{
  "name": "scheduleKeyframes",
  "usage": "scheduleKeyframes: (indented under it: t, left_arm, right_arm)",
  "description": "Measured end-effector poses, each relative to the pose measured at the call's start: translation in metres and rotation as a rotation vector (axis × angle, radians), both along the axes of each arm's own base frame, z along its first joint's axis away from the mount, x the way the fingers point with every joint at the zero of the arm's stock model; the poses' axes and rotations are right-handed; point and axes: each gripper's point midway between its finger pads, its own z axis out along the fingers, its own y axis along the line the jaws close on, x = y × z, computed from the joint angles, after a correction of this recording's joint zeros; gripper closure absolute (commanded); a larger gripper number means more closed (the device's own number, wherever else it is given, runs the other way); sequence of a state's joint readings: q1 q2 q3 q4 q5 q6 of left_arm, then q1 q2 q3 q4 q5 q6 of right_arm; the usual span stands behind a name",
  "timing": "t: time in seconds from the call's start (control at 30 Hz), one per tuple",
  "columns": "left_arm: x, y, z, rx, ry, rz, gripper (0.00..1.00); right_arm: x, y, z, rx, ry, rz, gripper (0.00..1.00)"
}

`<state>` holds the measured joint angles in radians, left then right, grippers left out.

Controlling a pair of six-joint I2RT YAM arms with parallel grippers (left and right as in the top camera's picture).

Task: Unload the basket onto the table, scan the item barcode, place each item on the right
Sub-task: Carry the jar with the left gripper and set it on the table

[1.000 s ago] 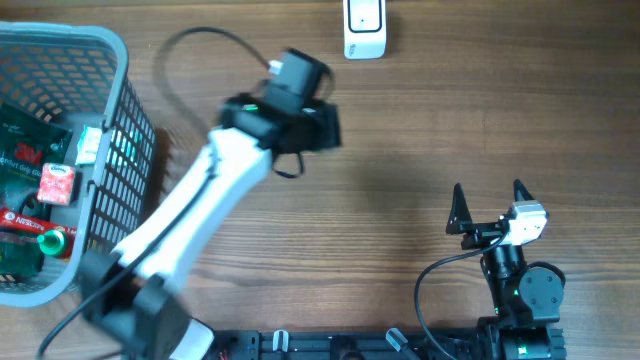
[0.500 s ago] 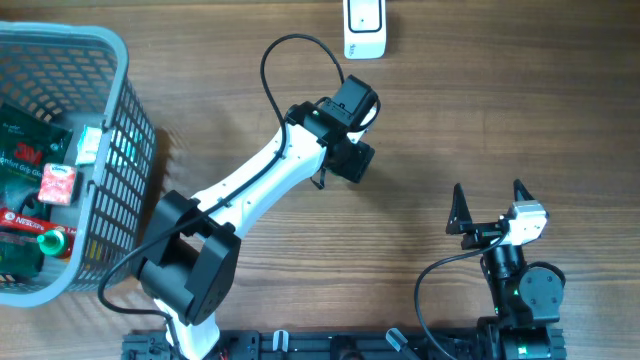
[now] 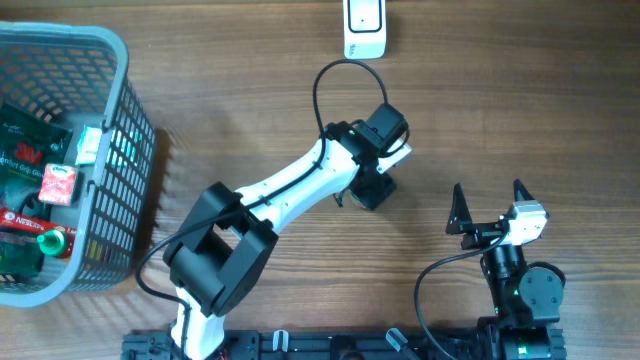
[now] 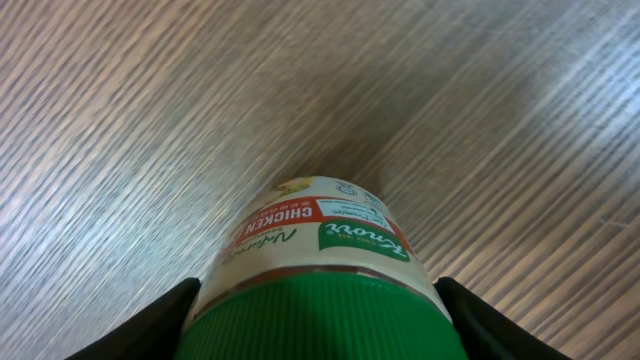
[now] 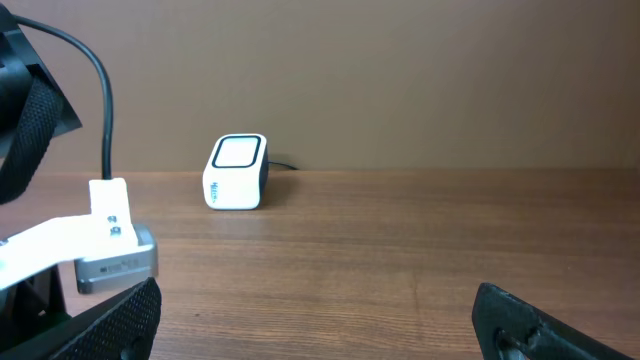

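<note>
knorr chicken seasoning jar [image 4: 318,225]: pale body, red band reading "chicken", green knorr logo, small print too fine to read. wide green lid [image 4: 325,320] sits nearest the wrist camera. left gripper [image 3: 372,187] clamped on the jar near the lid, one finger each side. jar over bare wood table [image 3: 520,90], mid-table, well apart from the white barcode scanner [image 3: 364,28]. right gripper [image 3: 488,192] jaws spread wide.

The jar [image 4: 318,232] has a green lid [image 4: 325,320] and a cream label with a red band and a green badge. The table [image 3: 520,90] is brown with streaky wood grain. The far scanner [image 3: 365,30] is white, and the left basket [image 3: 125,170] is grey mesh.
</note>
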<state>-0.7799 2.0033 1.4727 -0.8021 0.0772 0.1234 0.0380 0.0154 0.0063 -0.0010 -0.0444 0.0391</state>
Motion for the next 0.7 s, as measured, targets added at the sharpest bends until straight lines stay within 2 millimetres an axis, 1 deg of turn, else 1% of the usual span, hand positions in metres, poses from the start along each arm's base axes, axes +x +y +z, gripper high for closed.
scheduleKeyframes:
  t: [0.1, 0.17, 0.4, 0.47, 0.5, 0.53, 0.57, 0.7]
  left_arm:
    - [-0.001, -0.0028, -0.0005, -0.002, -0.007, -0.028, 0.4]
    - [0.0, -0.0034, -0.0004, -0.004, -0.012, -0.037, 0.31]
    - [0.002, -0.0054, 0.0005, -0.01, -0.025, -0.055, 0.21]
    - [0.002, -0.0054, 0.0003, -0.01, -0.025, -0.055, 0.13]
    - [0.0023, -0.0058, 0.0005, -0.011, -0.026, -0.056, 0.11]
    - [0.0023, -0.0058, 0.0005, -0.011, -0.027, -0.059, 0.04]
    - [0.0024, -0.0058, 0.0006, -0.011, -0.027, -0.058, 0.0]
    - [0.0022, -0.0055, 0.0005, -0.01, -0.027, -0.059, 0.0]
  right_arm:
    - [0.0, 0.0, 0.0, 0.0, 0.0, 0.0, 0.0]
    - [0.0, 0.0, 0.0, 0.0, 0.0, 0.0, 0.0]
    - [0.0, 0.0, 0.0, 0.0, 0.0, 0.0, 0.0]
    - [0.0, 0.0, 0.0, 0.0, 0.0, 0.0, 0.0]
    - [0.0, 0.0, 0.0, 0.0, 0.0, 0.0, 0.0]
    - [0.0, 0.0, 0.0, 0.0, 0.0, 0.0, 0.0]
    - [0.0, 0.0, 0.0001, 0.0, 0.0, 0.0, 0.0]
    - [0.0, 0.0, 0.0, 0.0, 0.0, 0.0, 0.0]
